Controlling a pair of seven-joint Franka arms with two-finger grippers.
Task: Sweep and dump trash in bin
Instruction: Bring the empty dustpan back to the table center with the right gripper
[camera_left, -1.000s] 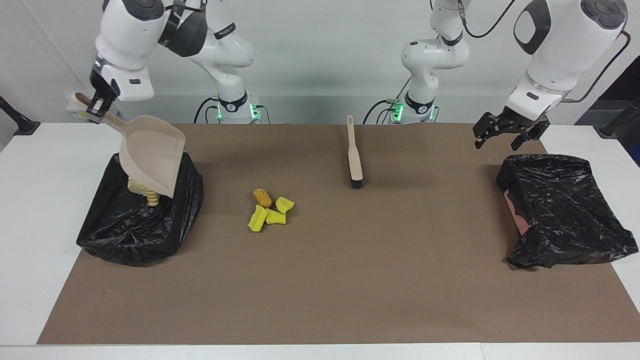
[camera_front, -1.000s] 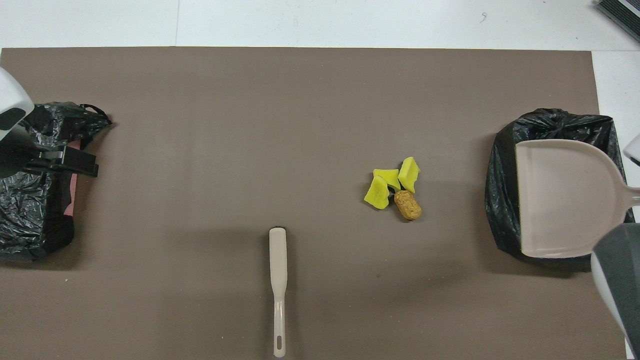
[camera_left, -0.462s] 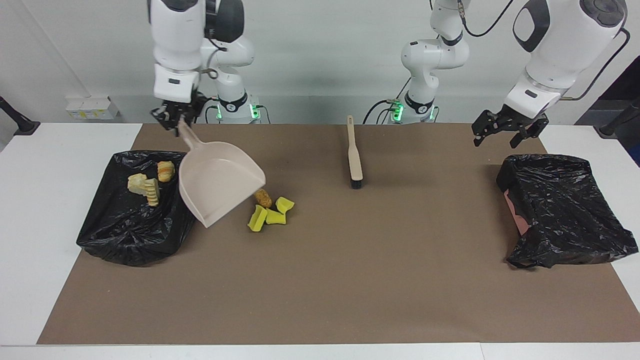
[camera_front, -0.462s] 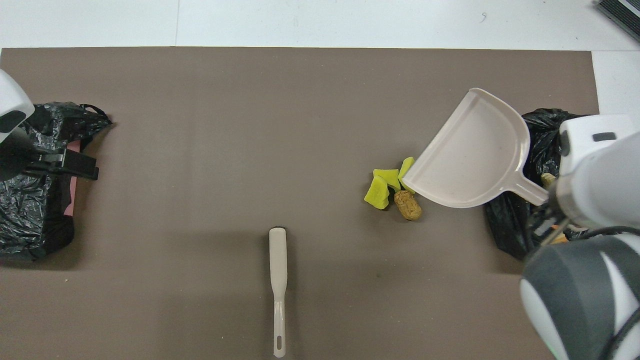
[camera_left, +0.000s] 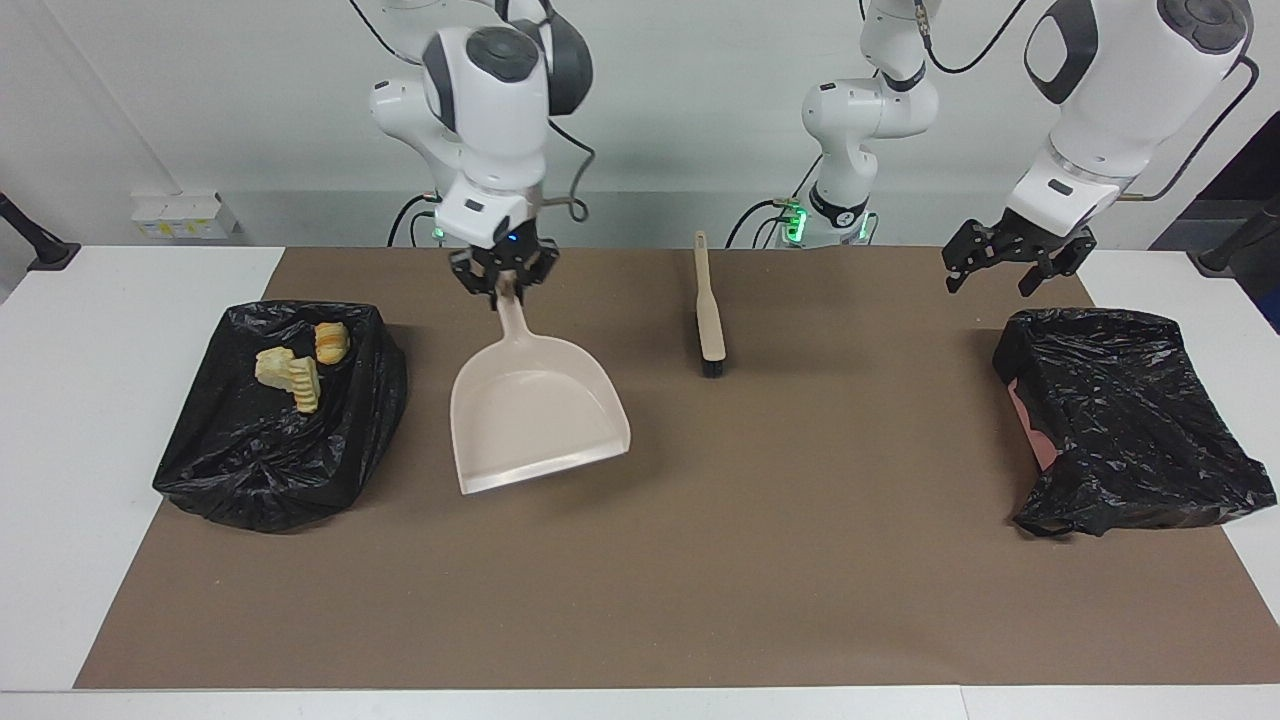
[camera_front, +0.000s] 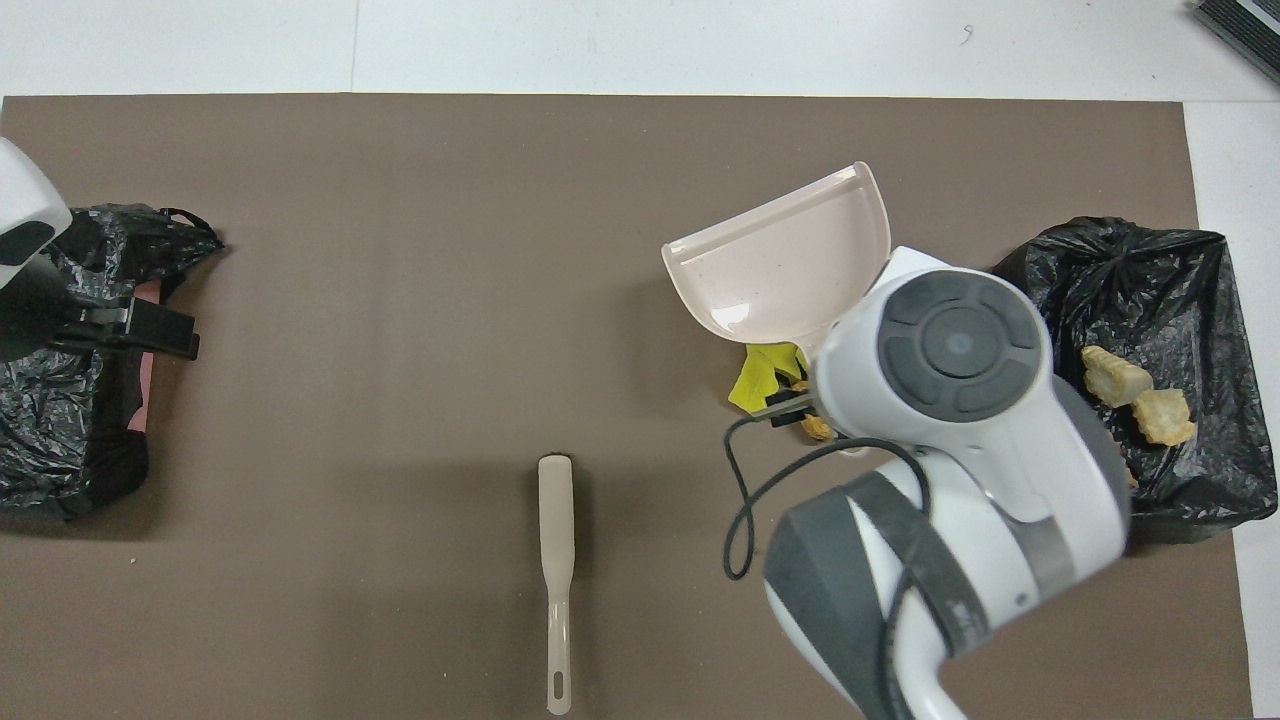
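Facing view showed the right gripper (camera_left: 507, 283) clamped on the handle of the beige dustpan (camera_left: 530, 420), held above the yellow sponge pieces (camera_front: 757, 380). Bread-like chunks (camera_left: 290, 375) lay in the black-lined bin (camera_left: 270, 470). The left gripper (camera_left: 1008, 262) waited with fingers spread, holding nothing, over the other bin (camera_left: 1130, 420).

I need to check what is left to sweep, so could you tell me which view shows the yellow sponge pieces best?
The overhead view: the sponge pieces peek out between dustpan and right arm. In the facing view the dustpan hides them.
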